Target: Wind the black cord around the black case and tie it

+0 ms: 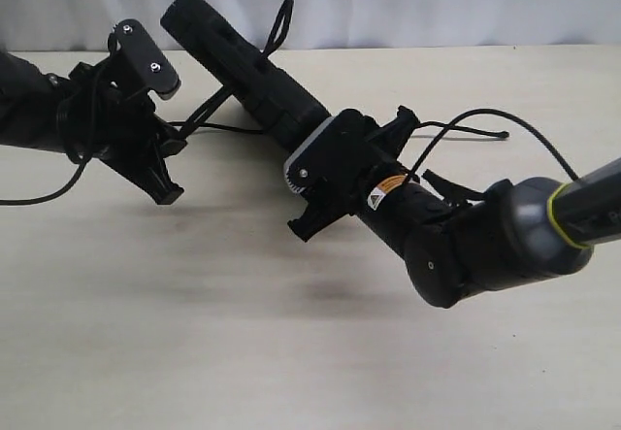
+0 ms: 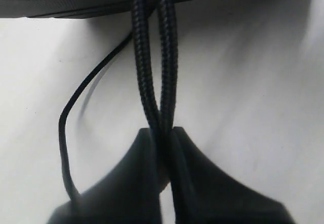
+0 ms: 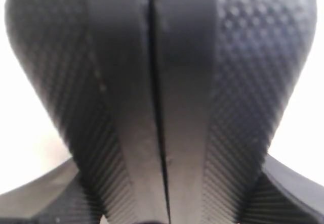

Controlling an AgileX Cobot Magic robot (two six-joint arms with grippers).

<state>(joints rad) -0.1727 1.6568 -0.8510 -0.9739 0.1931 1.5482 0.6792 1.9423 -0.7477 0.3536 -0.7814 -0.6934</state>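
Two cord strands (image 2: pixel 143 57) in left gripper (image 2: pixel 162 133)

A pale cream tabletop (image 1: pixel 291 352) runs back to a light grey-white wall. A soft, dusky shadow smears across it just in front of the black case (image 1: pixel 286 100). To the right of the case, a thin length of the black cord (image 1: pixel 490 132) trails low over the surface and ends in a small knot. I cannot tell whether it rests flat there.
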